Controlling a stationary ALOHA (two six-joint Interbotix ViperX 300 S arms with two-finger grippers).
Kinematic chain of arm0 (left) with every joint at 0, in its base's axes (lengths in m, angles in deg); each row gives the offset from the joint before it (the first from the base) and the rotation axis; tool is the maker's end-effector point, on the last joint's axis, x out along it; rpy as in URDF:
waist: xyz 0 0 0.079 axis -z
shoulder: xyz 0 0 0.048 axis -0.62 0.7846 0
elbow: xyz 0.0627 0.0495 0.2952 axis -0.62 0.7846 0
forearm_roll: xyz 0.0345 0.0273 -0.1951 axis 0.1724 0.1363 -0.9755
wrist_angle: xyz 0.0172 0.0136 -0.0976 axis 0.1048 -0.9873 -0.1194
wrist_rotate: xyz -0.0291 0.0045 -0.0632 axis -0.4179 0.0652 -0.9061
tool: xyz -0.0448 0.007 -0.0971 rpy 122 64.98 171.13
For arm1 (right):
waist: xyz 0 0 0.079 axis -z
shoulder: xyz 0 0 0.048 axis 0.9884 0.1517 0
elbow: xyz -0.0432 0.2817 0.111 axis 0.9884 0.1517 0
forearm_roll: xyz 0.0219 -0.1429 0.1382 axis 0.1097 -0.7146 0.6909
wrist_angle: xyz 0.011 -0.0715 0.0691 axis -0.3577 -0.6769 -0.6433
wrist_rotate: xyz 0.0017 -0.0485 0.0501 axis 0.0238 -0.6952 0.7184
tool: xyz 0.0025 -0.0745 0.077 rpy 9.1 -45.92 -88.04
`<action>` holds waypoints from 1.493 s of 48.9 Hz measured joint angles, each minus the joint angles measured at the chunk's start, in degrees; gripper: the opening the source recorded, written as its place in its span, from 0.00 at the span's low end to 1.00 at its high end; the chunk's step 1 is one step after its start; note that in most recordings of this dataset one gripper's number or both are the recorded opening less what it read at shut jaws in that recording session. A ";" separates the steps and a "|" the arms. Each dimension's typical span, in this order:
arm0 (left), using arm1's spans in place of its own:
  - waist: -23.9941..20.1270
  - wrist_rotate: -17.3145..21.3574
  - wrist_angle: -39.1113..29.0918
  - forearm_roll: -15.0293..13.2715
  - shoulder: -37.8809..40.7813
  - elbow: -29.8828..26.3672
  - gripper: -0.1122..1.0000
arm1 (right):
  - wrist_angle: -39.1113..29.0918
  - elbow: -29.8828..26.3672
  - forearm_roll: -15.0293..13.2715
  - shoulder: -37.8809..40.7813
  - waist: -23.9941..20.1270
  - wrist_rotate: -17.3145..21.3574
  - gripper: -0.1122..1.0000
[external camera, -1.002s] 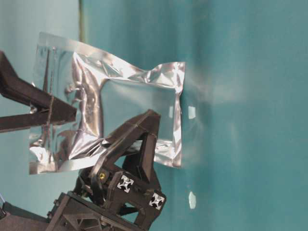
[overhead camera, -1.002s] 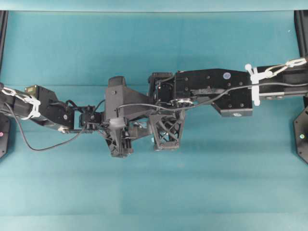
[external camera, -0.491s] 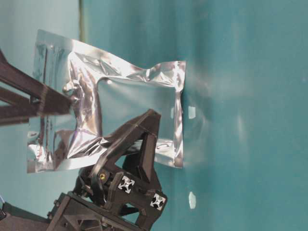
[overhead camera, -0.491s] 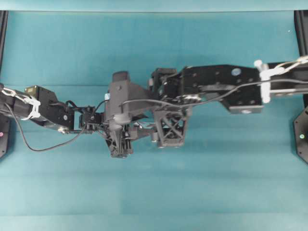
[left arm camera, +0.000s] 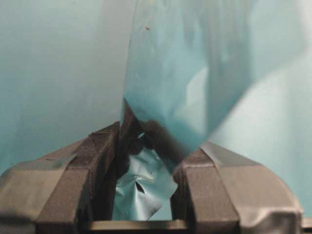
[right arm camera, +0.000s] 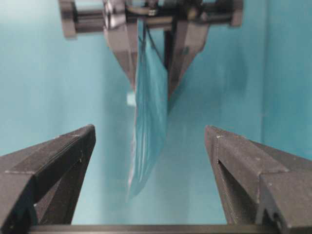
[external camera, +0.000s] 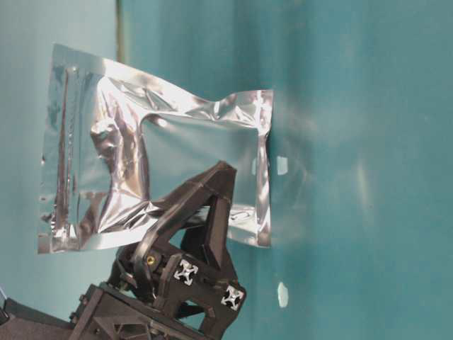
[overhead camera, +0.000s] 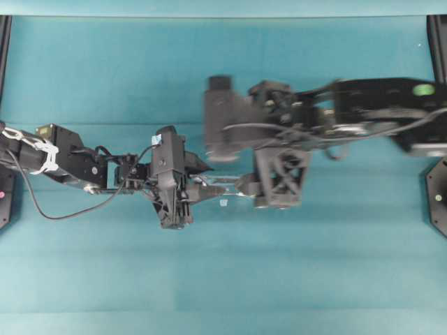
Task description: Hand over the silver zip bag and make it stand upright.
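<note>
The silver zip bag (external camera: 141, 163) is a crinkled foil pouch held off the table, with one sealed edge near the teal surface. My left gripper (external camera: 212, 195) is shut on it at one edge; the foil (left arm camera: 185, 73) is pinched between the left gripper's (left arm camera: 151, 146) black fingers (left arm camera: 97, 161). From overhead the bag (overhead camera: 218, 188) shows edge-on, just right of the left gripper (overhead camera: 199, 190). My right gripper (overhead camera: 244, 187) stands wide open to its right. In the right wrist view the bag (right arm camera: 148, 107) hangs between the spread fingers (right arm camera: 53, 161) without touching them.
Two tiny white bits (external camera: 282, 165) (external camera: 282, 294) lie on the teal table (overhead camera: 223, 279); one shows below the bag from overhead (overhead camera: 223, 203). Black frame posts (overhead camera: 5, 42) stand at the table's left and right edges.
My right gripper opened, let go of the bag and drew back upward, out of the table-level view. The bag stays in my left gripper, hardly moved.
</note>
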 measured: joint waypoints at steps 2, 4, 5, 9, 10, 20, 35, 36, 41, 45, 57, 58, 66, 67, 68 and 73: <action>-0.09 0.00 0.00 0.00 0.09 0.09 0.37 | 1.41 1.23 0.00 -1.23 -0.09 0.62 0.92; -0.09 -0.09 0.00 0.00 0.00 0.09 0.37 | 2.90 2.72 0.00 -2.64 -0.09 1.23 0.92; -0.09 -0.18 0.00 0.00 0.09 0.09 0.37 | 3.69 3.60 0.00 -3.34 -0.09 1.67 0.92; 0.00 -0.18 0.00 0.00 0.00 0.09 0.37 | 7.73 7.12 0.00 -6.33 -0.09 3.34 0.92; 0.00 -0.18 0.00 0.00 0.00 0.09 0.37 | 8.79 8.00 0.00 -7.03 -0.09 3.69 0.92; 0.00 -0.18 0.00 0.00 0.00 0.18 0.37 | 20.48 16.70 0.00 -14.24 -0.53 4.66 0.91; -0.09 -0.35 0.00 0.00 -0.09 0.70 0.37 | 24.87 24.96 0.00 -21.36 -0.53 4.92 0.91; 0.00 -0.44 0.00 0.00 -0.09 0.79 0.37 | 24.96 25.14 0.00 -21.62 -0.53 4.92 0.91; 0.00 -0.62 0.00 0.00 -0.18 1.05 0.37 | 25.05 26.28 0.00 -22.41 -0.53 5.19 0.91; 0.00 -0.44 0.00 0.00 -0.26 1.14 0.37 | 25.22 26.72 0.00 -22.85 -0.62 5.19 0.91; 0.00 -0.44 0.00 0.00 -0.35 1.14 0.36 | 25.22 27.07 0.00 -23.20 -0.53 5.27 0.91; 0.00 -0.44 0.00 0.00 -0.35 1.14 0.36 | 25.31 26.98 0.00 -23.20 -0.62 5.27 0.91; 0.00 -0.44 0.00 0.00 -0.35 1.14 0.36 | 26.02 27.25 0.00 -23.29 -0.53 5.27 0.91; 0.00 -0.44 0.00 0.00 -0.35 1.14 0.36 | 26.19 27.33 0.00 -23.29 -0.53 5.27 0.91; 0.00 -0.44 0.00 0.00 -0.35 1.14 0.36 | 26.37 27.33 0.00 -23.20 -0.53 5.27 0.91; 0.00 -0.44 0.00 0.00 -0.35 1.14 0.36 | 27.25 27.69 0.00 -23.29 -0.53 5.27 0.91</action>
